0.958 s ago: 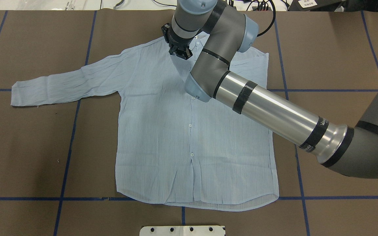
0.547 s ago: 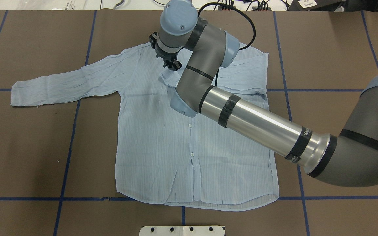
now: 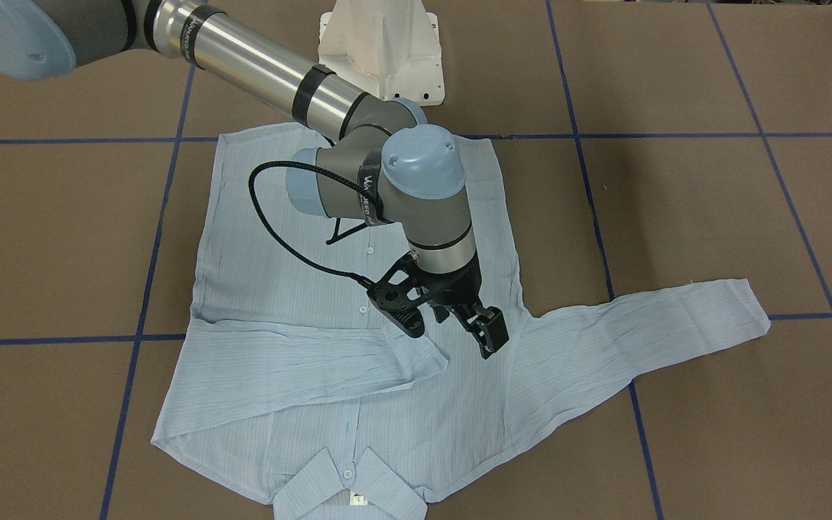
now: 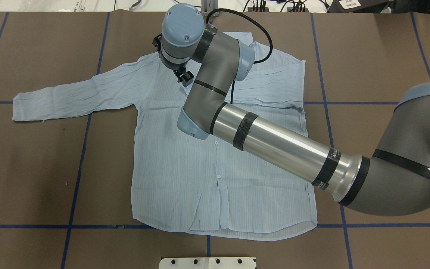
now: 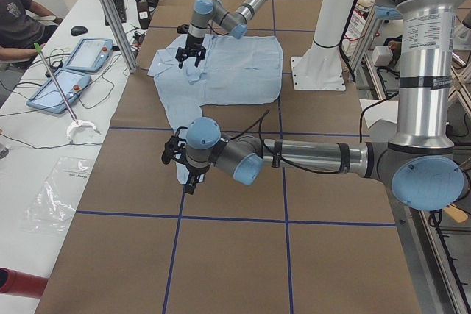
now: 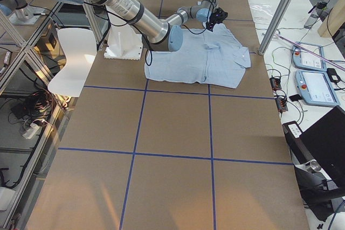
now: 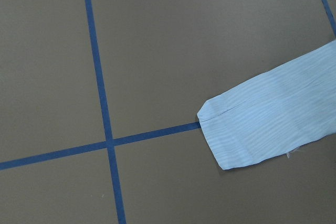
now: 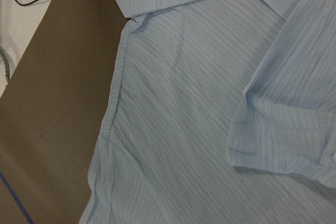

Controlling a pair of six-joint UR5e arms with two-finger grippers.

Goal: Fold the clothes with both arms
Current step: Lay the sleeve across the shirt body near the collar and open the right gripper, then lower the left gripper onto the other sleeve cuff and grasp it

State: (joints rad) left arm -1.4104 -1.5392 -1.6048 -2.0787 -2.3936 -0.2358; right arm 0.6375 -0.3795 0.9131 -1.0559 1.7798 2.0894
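Lying flat, buttoned: light-blue striped shirt [image 4: 185, 179], one sleeve [image 3: 315, 365] folded across chest, other sleeve [image 4: 77, 93] outstretched left; right gripper [image 3: 468, 331] spread, empty; left gripper [image 5: 187, 179] open, empty.

Bright, even light from above. Shadows are faint. The silver right arm [image 4: 286, 144] shines with white streaks. A pale glow lies on the counter [image 6: 108, 197] in the right side view.

The brown-papered table [image 4: 28, 168] (gridded with blue tape lines [image 4: 32, 226]) carries a light-blue striped button-up shirt [image 4: 177, 175], lying flat, collar [image 3: 347, 473] near the edge opposite the robot.
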